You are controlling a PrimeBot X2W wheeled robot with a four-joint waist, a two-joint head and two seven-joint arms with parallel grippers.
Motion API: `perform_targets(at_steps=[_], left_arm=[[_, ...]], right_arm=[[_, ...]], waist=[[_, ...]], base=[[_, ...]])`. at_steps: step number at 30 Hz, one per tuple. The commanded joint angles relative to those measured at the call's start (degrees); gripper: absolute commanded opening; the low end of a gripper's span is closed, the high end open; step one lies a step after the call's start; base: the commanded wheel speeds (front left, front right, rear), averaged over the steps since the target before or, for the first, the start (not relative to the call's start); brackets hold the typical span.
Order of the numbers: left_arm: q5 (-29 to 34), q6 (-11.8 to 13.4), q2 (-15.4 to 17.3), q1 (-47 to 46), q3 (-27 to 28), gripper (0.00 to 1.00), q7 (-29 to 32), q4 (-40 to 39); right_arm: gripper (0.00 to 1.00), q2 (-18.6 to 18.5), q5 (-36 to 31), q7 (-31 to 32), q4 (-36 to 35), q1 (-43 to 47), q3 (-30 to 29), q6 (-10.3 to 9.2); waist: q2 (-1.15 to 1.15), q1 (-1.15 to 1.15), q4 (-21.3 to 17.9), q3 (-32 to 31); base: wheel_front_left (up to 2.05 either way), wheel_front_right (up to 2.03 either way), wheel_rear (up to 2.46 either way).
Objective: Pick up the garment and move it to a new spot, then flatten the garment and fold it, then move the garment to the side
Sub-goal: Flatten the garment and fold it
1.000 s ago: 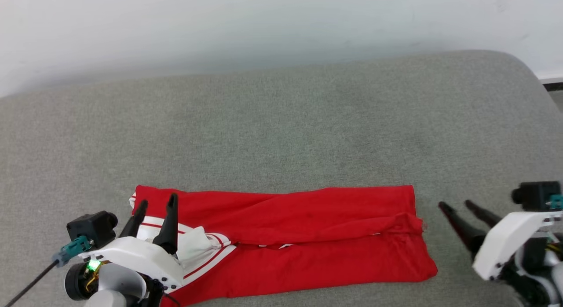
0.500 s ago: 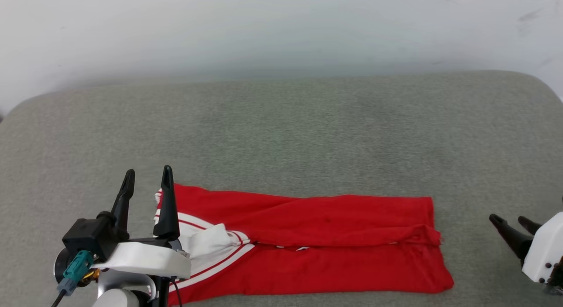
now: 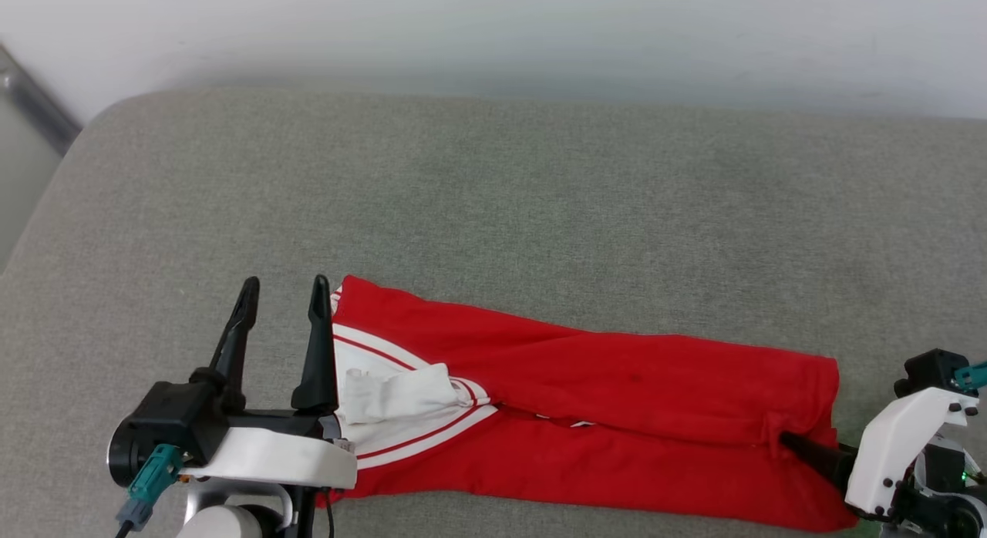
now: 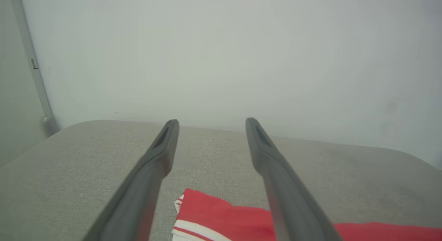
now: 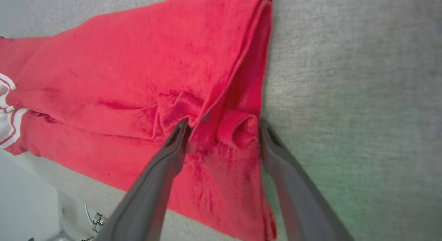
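Observation:
The garment (image 3: pixel 617 399) is red, with a white striped sleeve at its left end. It lies as a long folded band near the front of the grey cushion (image 3: pixel 493 199). My left gripper (image 3: pixel 284 284) stands open just off the garment's left end, fingers raised, nothing between them. In the left wrist view the left gripper (image 4: pixel 212 123) points over the garment's corner (image 4: pixel 221 213) toward the wall. My right gripper (image 3: pixel 794 444) reaches into the garment's right end. In the right wrist view the right gripper (image 5: pixel 223 125) is open, its fingers either side of a bunched red fold (image 5: pixel 238 128).
A pale wall rises behind the cushion. The cushion's rounded left edge (image 3: pixel 46 206) drops off beside a grey rail (image 3: pixel 31 99). Its front edge (image 5: pixel 45 165) runs close to the garment. Bare cushion stretches behind the garment.
The head camera has swung, shifting the whole picture. My right gripper, which stood apart to the right, has come in onto the garment's right end. My left gripper now stands beside the left end.

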Motion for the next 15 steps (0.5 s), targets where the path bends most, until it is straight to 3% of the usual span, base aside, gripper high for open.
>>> perform_targets(at_steps=[1,5,6,7,8,15], left_arm=[[0.40,0.34,-0.21,-0.81,-0.06,1.00,-0.17,-0.23],[0.47,0.27,-0.34,-1.01,-0.22,1.00,-0.26,0.05],[0.47,0.25,-0.41,-1.03,-0.32,1.00,-0.26,0.17],[0.47,0.24,-0.48,-1.11,-0.37,1.00,-0.29,0.26],[0.43,0.23,-0.52,-1.15,-0.46,1.00,-0.27,0.41],[0.13,0.33,-0.42,-0.19,-1.03,1.00,0.30,1.55]], right_arm=[[1.00,0.31,0.92,0.85,1.57,-0.77,0.64,-0.02],[1.00,0.67,2.17,2.84,4.99,-1.02,3.92,-0.02],[0.76,0.65,2.29,3.10,5.49,-1.27,4.52,-0.02],[0.29,0.42,2.26,3.16,5.83,-1.60,5.23,-0.02],[0.00,0.31,2.41,2.69,5.89,-2.04,5.68,-0.02],[0.00,-2.44,2.56,0.46,4.21,-4.87,8.09,-0.02]], waist=[[0.00,0.00,0.70,0.87],[0.00,0.00,0.80,1.35],[0.00,0.00,0.78,1.39],[0.00,0.00,0.71,1.42],[0.00,0.00,0.59,1.34],[0.00,0.00,-0.76,-0.62]], base=[[0.00,0.00,0.00],[0.00,0.00,0.00],[0.00,0.00,0.00],[0.00,0.00,0.00],[0.00,0.00,0.00],[0.00,0.00,0.00]])
